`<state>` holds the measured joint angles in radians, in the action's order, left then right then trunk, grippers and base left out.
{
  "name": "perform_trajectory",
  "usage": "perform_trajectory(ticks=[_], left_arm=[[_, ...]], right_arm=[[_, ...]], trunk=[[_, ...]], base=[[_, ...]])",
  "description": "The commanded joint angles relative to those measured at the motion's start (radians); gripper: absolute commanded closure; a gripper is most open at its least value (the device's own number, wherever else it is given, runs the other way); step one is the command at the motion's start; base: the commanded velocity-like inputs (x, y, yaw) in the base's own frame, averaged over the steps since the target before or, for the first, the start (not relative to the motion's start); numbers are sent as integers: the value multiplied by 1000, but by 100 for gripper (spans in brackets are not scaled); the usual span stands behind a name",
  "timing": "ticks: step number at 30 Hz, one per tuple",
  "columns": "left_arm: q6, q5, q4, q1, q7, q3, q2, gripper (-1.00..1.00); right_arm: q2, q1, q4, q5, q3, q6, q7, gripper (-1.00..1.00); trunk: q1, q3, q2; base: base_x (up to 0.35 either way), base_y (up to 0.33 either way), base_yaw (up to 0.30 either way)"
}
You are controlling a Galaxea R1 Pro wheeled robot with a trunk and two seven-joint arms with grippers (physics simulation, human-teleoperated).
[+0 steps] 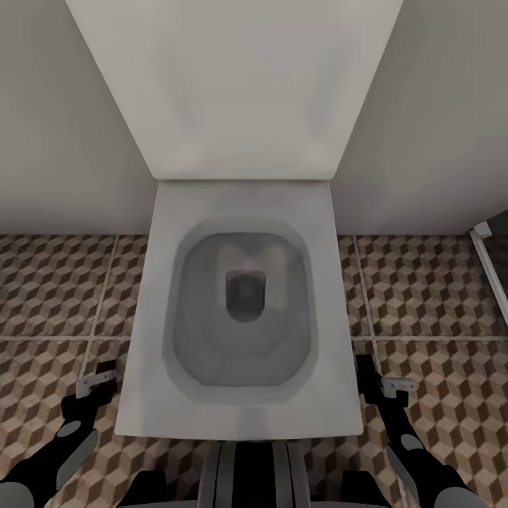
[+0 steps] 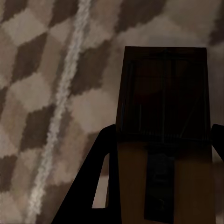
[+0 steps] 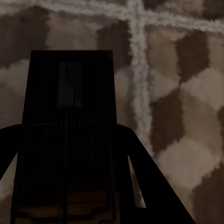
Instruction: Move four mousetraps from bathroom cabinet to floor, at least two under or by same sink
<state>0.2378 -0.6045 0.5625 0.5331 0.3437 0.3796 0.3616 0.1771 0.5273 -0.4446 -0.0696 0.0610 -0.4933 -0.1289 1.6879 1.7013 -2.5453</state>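
**Mia:** What is the left claw (image 2: 161,186) doing?

**Ben:** It is pinching a mousetrap (image 2: 163,121). The flat board sits right between its dark fingers (image 2: 88,186) and sticks out past the tips. Past the board you see the bathroom floor (image 2: 42,93), with its brown and white cube tiles and a pale line.

**Mia:** And the right claw (image 3: 67,196)?

**Ben:** Same thing. It is pinching another mousetrap (image 3: 70,107). That board also pokes out in front of the fingers (image 3: 154,196), with the floor tiles beyond it.

**Mia:** Why hold them flat and out in front like that?

**Ben:** I think so each board can be set down flat on the tiles. The claws hang low, one on each side of the robot, and the floor is just under them.

**Mia:** What is in the middle?

**Ben:** From the head, a white toilet (image 1: 240,395) is between the two claws. The left claw (image 1: 95,384) is beside one edge of it and the right claw (image 1: 395,384) is beside the other edge. The toilet lid (image 1: 236,85) is up against the wall.

**Mia:** Is there a sink near the claws?

**Ben:** I can't see one. A white frame (image 1: 490,271) stands off past the right claw, but I can't tell what it is. So I guess the robot should find the sink first.
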Motion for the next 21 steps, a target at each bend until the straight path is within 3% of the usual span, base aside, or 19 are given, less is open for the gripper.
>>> perform_trajectory(ticks=[1, 21], left_arm=[[5, -8, 0, 1, 8, 9, 1, 100], [5, -8, 0, 1, 8, 9, 0, 100]], right_arm=[[1, 0, 1, -10, 6, -4, -1, 100], [1, 0, 1, -10, 6, -4, 0, 100]], trunk=[[0, 0, 0], [0, 0, 0]], base=[[0, 0, 0], [0, 0, 0]])
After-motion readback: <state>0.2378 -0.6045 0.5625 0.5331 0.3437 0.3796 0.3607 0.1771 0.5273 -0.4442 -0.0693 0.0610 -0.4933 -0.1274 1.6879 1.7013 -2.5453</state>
